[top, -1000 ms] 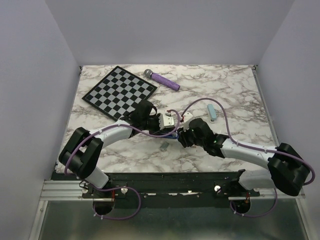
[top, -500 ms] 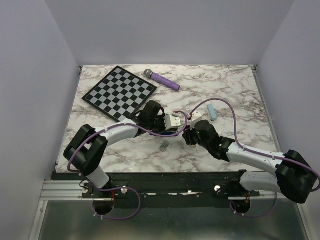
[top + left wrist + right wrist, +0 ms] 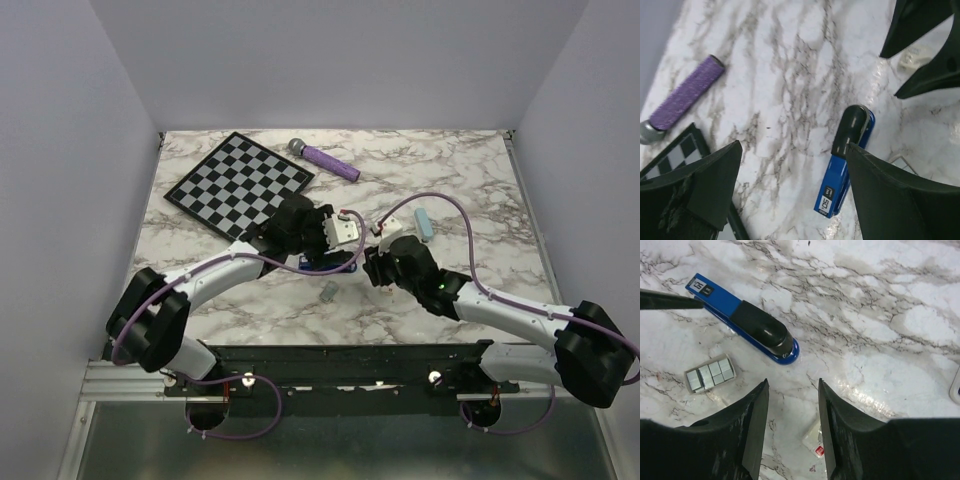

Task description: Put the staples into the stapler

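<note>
**While both claws gape, the stapler [image 3: 742, 320] lies loose on the marble**

Veined in grey and glossy, the white marble table [image 3: 480, 180] spreads flat under both arms. Beyond the left claw [image 3: 792, 150] lies a square checkered board [image 3: 240, 183], and past that a purple microphone [image 3: 685, 100], a rough cylinder with a grey head. Beyond the right claw [image 3: 792, 385] rests a pale blue flat bar [image 3: 425, 225]. The left claw's fingers are spread wide with nothing between them. The stapler lies under their gap, shiny blue with a rounded black cap. The right claw, jaws parted and empty, hangs near that black end. Ahead and left of it lies a grey block of ridged staples [image 3: 710, 373]; whether a tray holds them cannot be told. A small white packet [image 3: 815, 437] lies beneath its gap.
</note>
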